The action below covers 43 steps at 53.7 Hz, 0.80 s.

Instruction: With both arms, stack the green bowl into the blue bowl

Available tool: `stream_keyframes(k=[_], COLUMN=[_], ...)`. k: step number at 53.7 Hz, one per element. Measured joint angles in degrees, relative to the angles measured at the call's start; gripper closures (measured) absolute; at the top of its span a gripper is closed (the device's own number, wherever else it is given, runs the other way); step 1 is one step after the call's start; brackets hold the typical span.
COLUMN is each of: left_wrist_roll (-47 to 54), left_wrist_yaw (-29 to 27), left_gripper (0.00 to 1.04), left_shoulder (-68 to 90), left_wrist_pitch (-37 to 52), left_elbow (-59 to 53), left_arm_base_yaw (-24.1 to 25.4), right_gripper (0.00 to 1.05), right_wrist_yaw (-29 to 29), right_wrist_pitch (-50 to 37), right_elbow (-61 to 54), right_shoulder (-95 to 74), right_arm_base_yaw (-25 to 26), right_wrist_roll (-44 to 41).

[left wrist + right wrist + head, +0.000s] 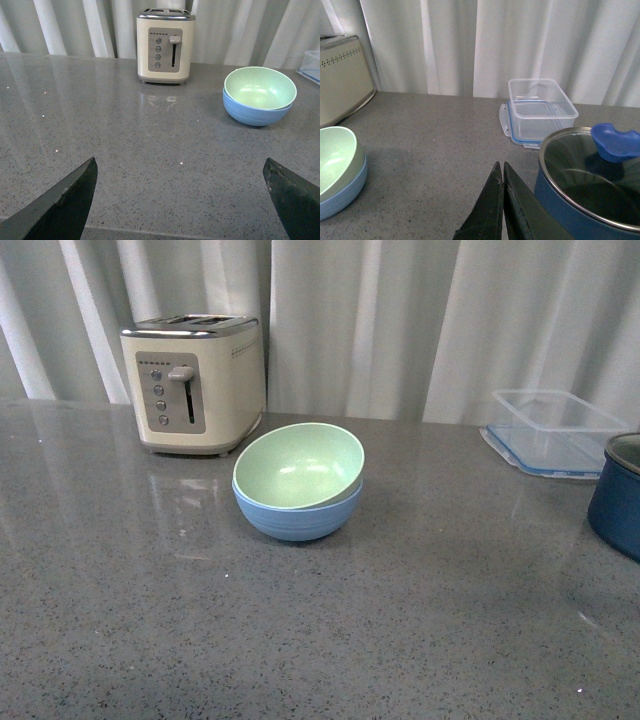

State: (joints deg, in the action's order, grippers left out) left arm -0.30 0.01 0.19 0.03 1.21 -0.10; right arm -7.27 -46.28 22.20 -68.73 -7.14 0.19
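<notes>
A grey speckled countertop (300, 640), stone-like and polished, mirrors the things standing on it. The green bowl (300, 466) and the blue bowl (296, 520) beneath it look like matt plastic, the blue one faintly ribbed outside. The toaster (195, 385) has a smooth cream casing with a shiny metal top and silvery buttons. A clear plastic container (555, 430) is glossy, with a blue-edged lid. The navy pot (590, 200) has a metal rim, a glass lid and a blue plastic knob. White cloth curtains (400, 320) hang in soft folds. Gripper fingers (65, 205) are matt black.

A kitchen: toaster (194, 383) and pot (617, 493) on a grey countertop (300, 630).
</notes>
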Motion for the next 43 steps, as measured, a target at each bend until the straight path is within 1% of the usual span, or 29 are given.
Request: stream_keyframes(k=[16,18,22,38,43], left_wrist_roll=[0.0,0.0,0.0,0.0,0.0], left_wrist_yaw=[0.0,0.0,0.0,0.0,0.0], left_gripper=[0.07,0.07,0.07,0.07,0.07], left_shoulder=[0.0,0.0,0.0,0.0,0.0], left_wrist_pitch=[0.0,0.0,0.0,0.0,0.0], left_elbow=[0.0,0.0,0.0,0.0,0.0], left_arm_base_yaw=[0.0,0.0,0.0,0.0,0.0], right_gripper=[1.04,1.04,1.04,1.04,1.04], right_wrist_yaw=[3.2,6.3,6.8,7.2,7.1], right_wrist_pitch=[0.3,0.9,2.3,10.1,8.2], right_elbow=[-10.8,-12.1,-14.2,-18.9,-21.1], right_shoulder=[10.9,12.7,16.2,28.7,29.7], right_arm_base_yaw=[2.9,4.9,6.8,7.0,7.0], right_wrist_roll=[0.0,0.0,0.0,0.0,0.0])
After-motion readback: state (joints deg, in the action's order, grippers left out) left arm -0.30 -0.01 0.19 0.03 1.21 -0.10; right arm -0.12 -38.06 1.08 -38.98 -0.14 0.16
